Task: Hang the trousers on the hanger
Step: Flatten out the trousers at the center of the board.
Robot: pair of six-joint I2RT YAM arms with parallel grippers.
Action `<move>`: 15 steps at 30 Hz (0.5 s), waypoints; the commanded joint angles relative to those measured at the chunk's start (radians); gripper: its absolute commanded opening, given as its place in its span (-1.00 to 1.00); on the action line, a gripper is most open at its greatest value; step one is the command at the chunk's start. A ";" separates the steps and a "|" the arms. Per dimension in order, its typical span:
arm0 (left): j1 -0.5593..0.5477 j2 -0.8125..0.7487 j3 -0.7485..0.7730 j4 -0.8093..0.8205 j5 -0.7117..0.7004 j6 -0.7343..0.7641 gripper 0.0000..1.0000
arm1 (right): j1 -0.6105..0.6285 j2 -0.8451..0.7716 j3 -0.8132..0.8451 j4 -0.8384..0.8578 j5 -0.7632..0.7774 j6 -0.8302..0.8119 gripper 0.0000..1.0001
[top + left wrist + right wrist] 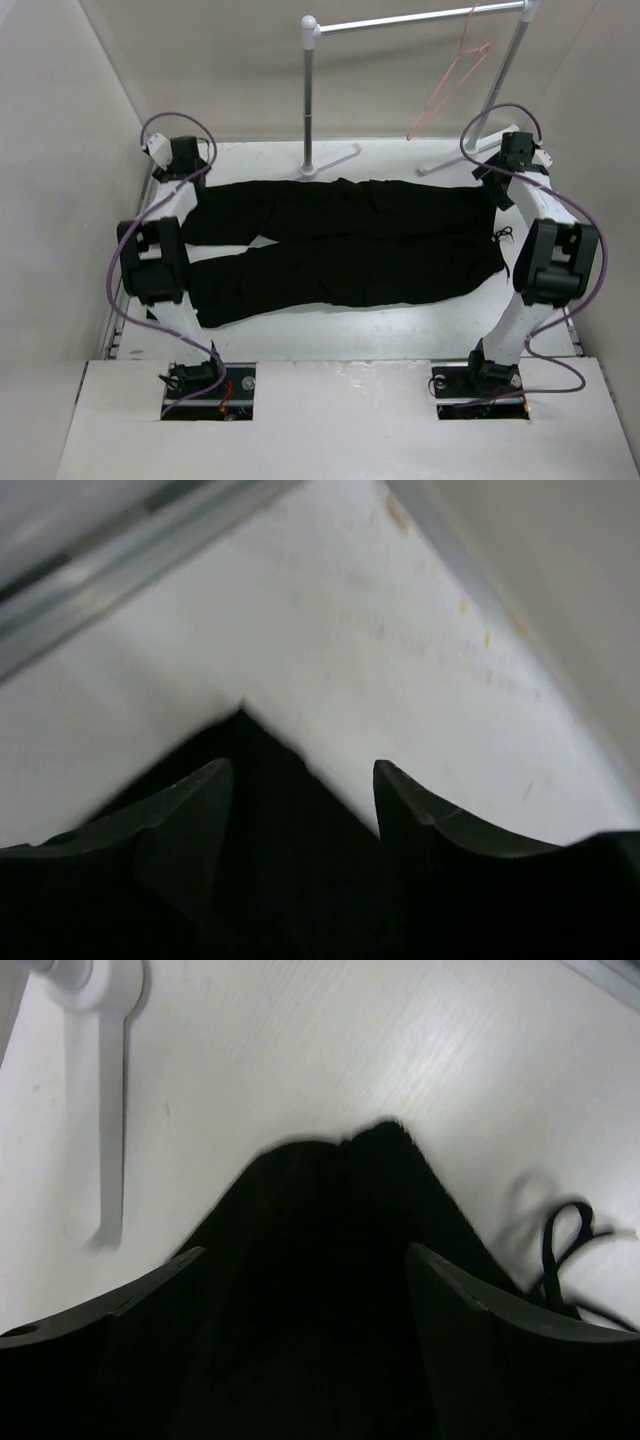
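Black trousers (340, 250) are lying flat on the surface (330, 335) in front of the rail stand (420, 20); hanger (450, 85) is hanging on the stand's bar, right end. Both open: left end effector (302, 770) is moving above a hem corner left of the stand, right end effector (303, 1251) above the waistband corner beside its right foot, just after letting go of the corners.

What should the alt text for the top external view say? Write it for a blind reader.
Black trousers lie flat across a white table, legs to the left, waist to the right. The left tool is above the far leg's cuff and the right tool above the waistband's far corner. Behind, a pink hanger hangs from a silver rail.
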 commanded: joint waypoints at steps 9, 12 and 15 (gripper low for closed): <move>-0.401 -0.538 -0.537 -0.072 0.100 -0.190 0.12 | 0.206 -0.559 -0.553 0.056 0.022 0.066 -0.74; -0.485 -0.607 -0.647 -0.088 0.093 -0.239 0.09 | 0.327 -0.655 -0.670 0.028 -0.008 0.072 -0.65; -0.483 -0.647 -0.777 -0.088 0.099 -0.312 0.05 | 0.492 -0.687 -0.765 0.016 -0.038 0.133 -0.58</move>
